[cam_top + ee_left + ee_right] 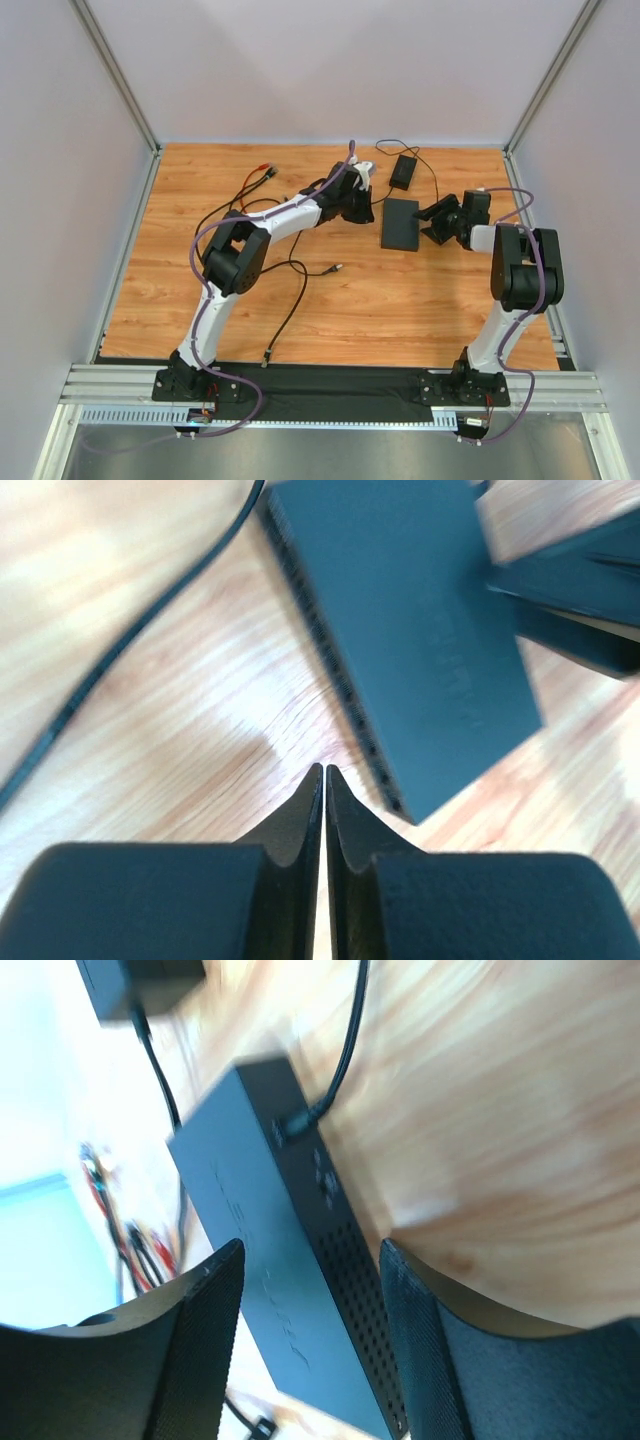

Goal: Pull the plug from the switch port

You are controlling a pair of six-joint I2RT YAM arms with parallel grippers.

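The left claw (324,772), fingers pressed together, was held just short of the socket edge of the switch (420,630) on the tabletop (200,710). The right claw (312,1260) was spread wide at the opposite edge, where a plug (290,1125) was seated farther back.

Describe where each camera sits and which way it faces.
Top external: above and behind the robot, looking down on the table; left arm and right arm show.
Left wrist: on the left arm, looking past the shut left gripper at the switch and its socket row.
Right wrist: on the right arm, looking through the open right gripper along the switch toward the adapter.
All three views share the switch.
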